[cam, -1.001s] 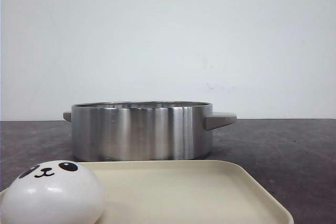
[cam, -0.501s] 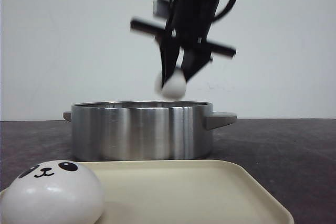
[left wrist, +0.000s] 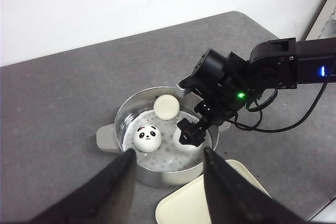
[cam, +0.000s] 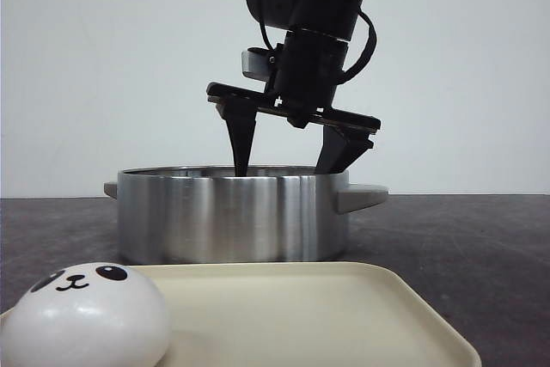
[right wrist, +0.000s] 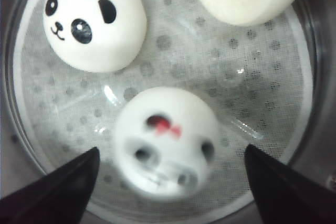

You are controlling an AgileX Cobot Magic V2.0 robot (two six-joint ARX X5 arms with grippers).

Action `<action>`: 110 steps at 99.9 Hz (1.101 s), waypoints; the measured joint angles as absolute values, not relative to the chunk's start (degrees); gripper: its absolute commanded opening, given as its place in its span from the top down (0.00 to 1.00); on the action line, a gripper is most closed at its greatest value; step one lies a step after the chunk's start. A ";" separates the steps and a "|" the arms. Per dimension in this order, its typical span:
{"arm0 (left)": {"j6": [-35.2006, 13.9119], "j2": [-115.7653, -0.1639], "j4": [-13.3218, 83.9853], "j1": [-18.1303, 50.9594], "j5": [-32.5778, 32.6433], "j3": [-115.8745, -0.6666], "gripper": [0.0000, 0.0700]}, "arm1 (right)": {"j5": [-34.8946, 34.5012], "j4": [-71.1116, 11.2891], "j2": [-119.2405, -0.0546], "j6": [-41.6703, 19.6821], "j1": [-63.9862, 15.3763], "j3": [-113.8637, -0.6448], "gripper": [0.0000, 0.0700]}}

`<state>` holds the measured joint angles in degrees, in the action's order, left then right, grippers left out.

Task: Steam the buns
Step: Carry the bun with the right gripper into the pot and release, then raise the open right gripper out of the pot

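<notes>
Now the right gripper [cam: 290, 159] is held over the pot [cam: 232, 215], its fingers spread wide with nothing between them, the tips dipped just inside the rim. Three buns [right wrist: 167, 142] are seen inside the pot on the perforated liner [right wrist: 252, 87]. A fourth bun [cam: 84, 315] is left on the tray [cam: 344, 315] in front of the pot. The left gripper [left wrist: 168, 179] is likewise spread wide, holding nothing, well above the pot.
</notes>
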<state>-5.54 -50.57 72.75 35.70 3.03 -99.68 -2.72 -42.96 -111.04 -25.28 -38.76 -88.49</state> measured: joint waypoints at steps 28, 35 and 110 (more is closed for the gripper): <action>-5.69 -51.33 73.30 35.70 3.03 -99.48 0.67 | 5.30 -55.29 -110.89 -22.70 -39.27 -96.33 0.57; -6.24 -51.66 74.11 35.70 3.01 -98.52 0.67 | 6.94 -56.80 -109.45 -21.41 -39.33 -98.48 1.00; -22.81 -57.89 59.05 43.90 -11.27 -50.68 0.27 | 42.74 -66.54 -61.76 -20.67 -77.60 -100.79 0.99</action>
<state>-22.81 -57.89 59.05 43.90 -11.27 -50.68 42.74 -66.54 -61.76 -20.67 -77.60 -100.79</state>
